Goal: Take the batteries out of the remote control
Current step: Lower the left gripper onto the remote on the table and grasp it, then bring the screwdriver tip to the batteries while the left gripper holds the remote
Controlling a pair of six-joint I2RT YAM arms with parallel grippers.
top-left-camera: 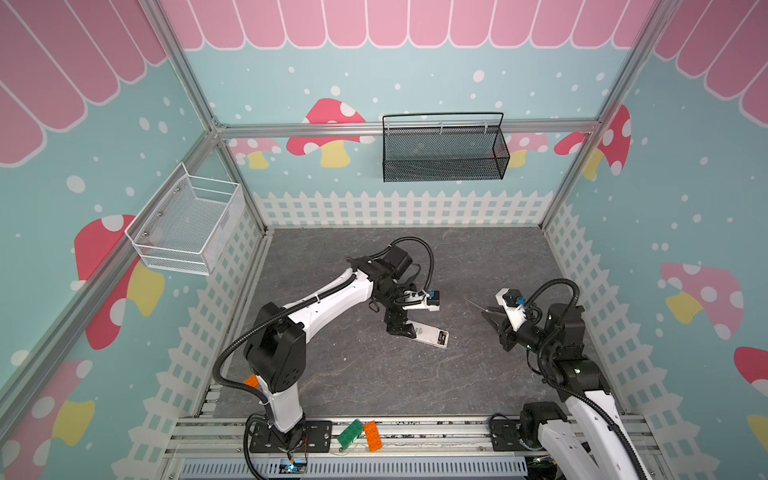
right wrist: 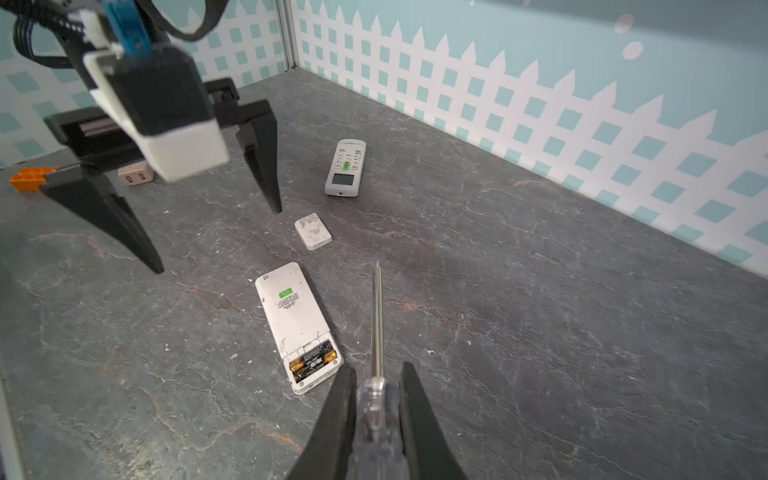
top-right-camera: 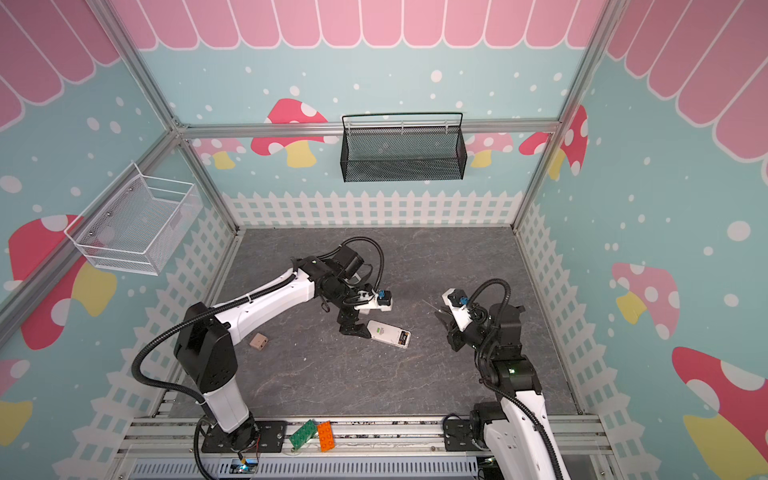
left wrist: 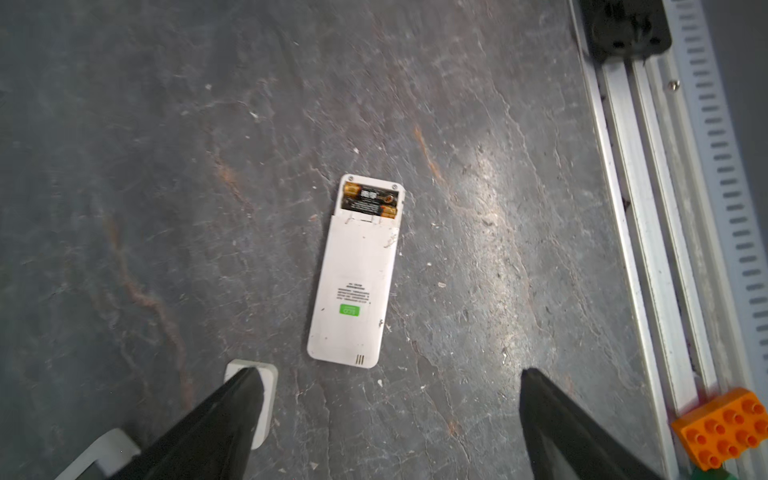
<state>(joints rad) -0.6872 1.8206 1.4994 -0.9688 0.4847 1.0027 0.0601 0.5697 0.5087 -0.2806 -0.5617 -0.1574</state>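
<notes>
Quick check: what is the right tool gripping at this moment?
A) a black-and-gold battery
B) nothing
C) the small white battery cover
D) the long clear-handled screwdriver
D: the right tool is shut on the long clear-handled screwdriver, whose metal shaft sticks out ahead of it.

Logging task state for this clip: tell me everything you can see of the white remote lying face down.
The remote is a slim white plastic bar, scuffed, lying flat, back up, on the grey table. A green sticker and small print mark its back. The battery bay at one end is uncovered, with two black-and-gold batteries seated side by side. Nothing else touches it; the open left fingers hover off its other end.
</notes>
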